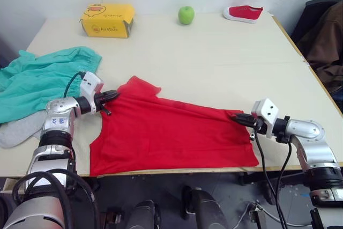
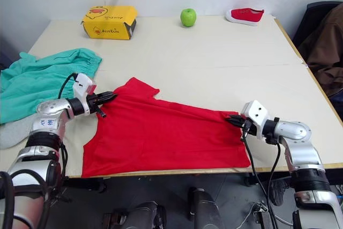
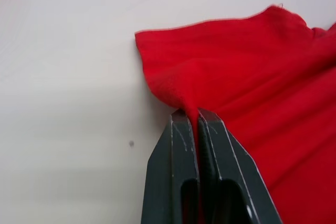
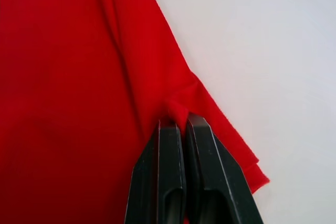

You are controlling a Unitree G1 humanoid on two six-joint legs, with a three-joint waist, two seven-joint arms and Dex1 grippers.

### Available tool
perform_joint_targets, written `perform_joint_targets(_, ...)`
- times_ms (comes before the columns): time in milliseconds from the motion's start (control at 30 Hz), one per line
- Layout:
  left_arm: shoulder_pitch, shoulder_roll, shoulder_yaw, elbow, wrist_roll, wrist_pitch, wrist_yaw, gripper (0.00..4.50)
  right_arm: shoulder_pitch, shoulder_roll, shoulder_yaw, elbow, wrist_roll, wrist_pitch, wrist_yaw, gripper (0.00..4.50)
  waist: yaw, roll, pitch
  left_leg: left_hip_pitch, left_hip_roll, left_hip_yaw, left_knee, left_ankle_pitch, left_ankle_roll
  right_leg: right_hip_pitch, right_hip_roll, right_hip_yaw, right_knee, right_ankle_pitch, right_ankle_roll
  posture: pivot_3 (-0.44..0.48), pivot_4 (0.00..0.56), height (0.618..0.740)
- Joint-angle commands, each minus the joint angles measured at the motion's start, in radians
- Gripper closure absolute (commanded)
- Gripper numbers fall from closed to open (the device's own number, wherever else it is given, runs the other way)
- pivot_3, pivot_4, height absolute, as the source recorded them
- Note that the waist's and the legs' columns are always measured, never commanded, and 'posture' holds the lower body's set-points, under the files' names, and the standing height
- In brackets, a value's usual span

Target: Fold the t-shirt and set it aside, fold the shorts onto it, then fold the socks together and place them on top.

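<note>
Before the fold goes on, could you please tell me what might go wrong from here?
1. Each gripper, left and right, pinches only a thin edge of the shirt; a pull could slip it free.
2. The shirt's near hem lies along the table's front edge, so dragging it nearer could drop it off.
3. The shorts and socks lie close by the left arm and might get swept.

We see our left end effector (image 3: 198, 115) pinching a raised fold at the edge of the t-shirt (image 3: 252, 72), its black fingers (image 3: 176, 156) closed together over the pale worktop (image 3: 68, 77).
</note>
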Motion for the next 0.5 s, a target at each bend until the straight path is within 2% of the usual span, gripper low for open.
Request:
perform_joint_targets(33, 0.029, 0.016, 0.027, -0.08, -0.034, 0.001, 0.002, 4.5, -0.008, -0.01, -0.059, -0.018, 0.058, -0.003, 0.008, 4.45, 0.003, 0.0, 0.0, 0.0, 0.0, 0.0, 0.0, 0.0, 0.0, 0.0, 0.0, 0.0, 0.0, 0.0, 0.0, 0.0, 0.15, 0.74)
perform_joint_targets(267, 0.124, 0.007, 0.027, -0.17, -0.048, -0.034, 0.001, 4.5, 0.033, -0.053, -0.036, -0.076, 0.072, 0.0, 0.106, 4.45, 0.017, 0.0, 0.0, 0.001, 0.0, 0.0, 0.0, 0.0, 0.0, 0.0, 0.0, 0.0, 0.0, 0.0, 0.0, 0.0, 0.15, 0.74)
perform_joint_targets(500, 0.156, 0.01, 0.008, -0.18, -0.033, -0.038, 0.004, 4.5, 0.037, -0.074, -0.006, -0.038, -0.014, -0.002, 0.066, 4.45, 0.02, 0.0, 0.0, 0.001, 0.0, 0.0, 0.0, 0.0, 0.0, 0.002, 0.0, 0.0, -0.001, 0.0, 0.0, 0.0, 0.15, 0.74)
